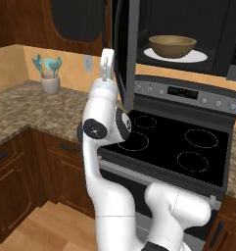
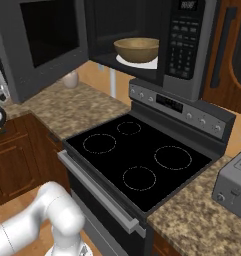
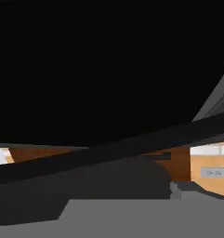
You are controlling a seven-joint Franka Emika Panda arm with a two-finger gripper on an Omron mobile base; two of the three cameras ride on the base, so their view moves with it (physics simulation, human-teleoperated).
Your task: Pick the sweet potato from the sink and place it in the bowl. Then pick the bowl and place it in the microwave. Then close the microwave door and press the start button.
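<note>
Tool (image 1: 106,63) beside open microwave door (image 2: 42,45), grip state unreadable, bowl's (image 1: 172,46) contents hidden.

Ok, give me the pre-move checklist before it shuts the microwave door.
1. The bowl is inside the microwave, on the white turntable plate: ok.
2. Sweet potato in the bowl: cannot tell, the rim hides its inside.
3. The microwave door is wide open, not yet shut: ok to close.
4. Nothing sticks out past the opening into the door's swing: ok.
5. The gripper is up beside the door's edge: ok; contact and jaw state: cannot tell.
6. Button panel reachable at right: ok.
</note>
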